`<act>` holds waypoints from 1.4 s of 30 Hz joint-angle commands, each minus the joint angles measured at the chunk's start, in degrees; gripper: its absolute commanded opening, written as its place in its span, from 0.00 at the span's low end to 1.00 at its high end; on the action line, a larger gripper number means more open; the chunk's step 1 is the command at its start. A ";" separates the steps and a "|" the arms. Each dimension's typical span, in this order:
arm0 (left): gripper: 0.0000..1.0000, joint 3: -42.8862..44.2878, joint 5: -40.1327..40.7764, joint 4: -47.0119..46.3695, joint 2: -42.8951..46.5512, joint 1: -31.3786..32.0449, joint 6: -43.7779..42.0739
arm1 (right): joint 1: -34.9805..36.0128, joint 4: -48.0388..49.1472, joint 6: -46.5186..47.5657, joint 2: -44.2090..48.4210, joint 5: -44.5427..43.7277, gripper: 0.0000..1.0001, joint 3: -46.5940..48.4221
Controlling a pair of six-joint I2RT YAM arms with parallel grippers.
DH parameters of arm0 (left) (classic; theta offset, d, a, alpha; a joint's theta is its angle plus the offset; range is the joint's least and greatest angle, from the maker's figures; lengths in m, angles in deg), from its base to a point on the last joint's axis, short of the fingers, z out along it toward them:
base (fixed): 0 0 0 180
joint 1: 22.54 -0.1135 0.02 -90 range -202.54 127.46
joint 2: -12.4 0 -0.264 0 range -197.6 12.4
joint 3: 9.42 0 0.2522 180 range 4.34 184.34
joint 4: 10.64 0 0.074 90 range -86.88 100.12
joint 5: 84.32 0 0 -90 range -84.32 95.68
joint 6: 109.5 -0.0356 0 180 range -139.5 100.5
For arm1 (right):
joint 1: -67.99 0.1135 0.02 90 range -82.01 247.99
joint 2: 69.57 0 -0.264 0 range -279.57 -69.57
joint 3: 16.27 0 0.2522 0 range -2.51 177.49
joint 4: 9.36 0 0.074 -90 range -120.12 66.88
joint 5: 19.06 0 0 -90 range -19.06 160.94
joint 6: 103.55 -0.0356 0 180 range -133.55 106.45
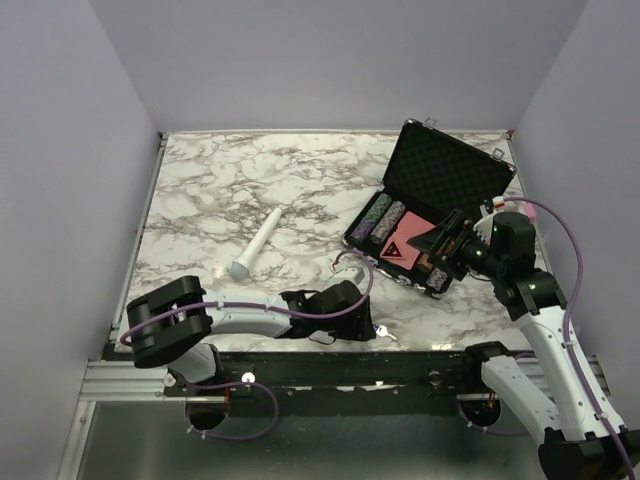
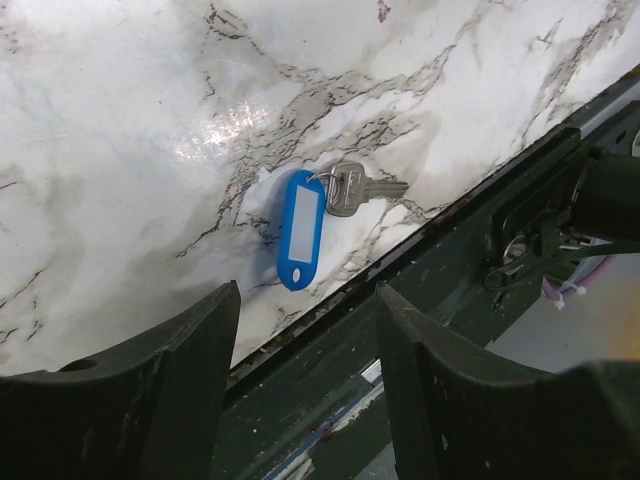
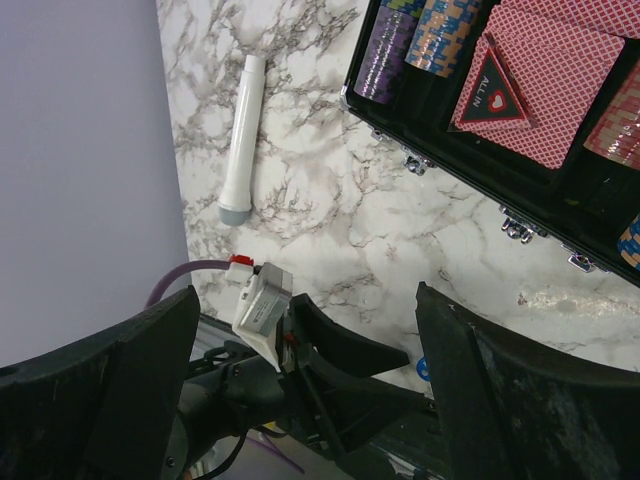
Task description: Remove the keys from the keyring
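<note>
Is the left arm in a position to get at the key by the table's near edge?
Probably yes. The left gripper hangs open right by the key and its blue tag, with nothing between; the table edge beside them may cramp one finger.

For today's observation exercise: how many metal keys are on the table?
1: the silvery key lies by the table's near edge, beside the blue tag. A second could be hidden beneath it.
</note>
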 commanded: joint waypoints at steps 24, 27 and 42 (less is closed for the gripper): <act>0.44 1.74 -3.56 -7.87 -7.56 0.49 1.83 | 0.22 0.36 -0.29 0.60 0.31 0.96 0.18; 0.39 2.17 -3.83 -7.69 -8.09 0.40 1.57 | 0.22 0.27 -0.38 0.42 0.22 0.96 -0.08; 0.00 2.62 -4.27 -7.52 -7.57 0.41 0.16 | 0.22 0.62 -0.20 0.42 1.54 0.96 -0.43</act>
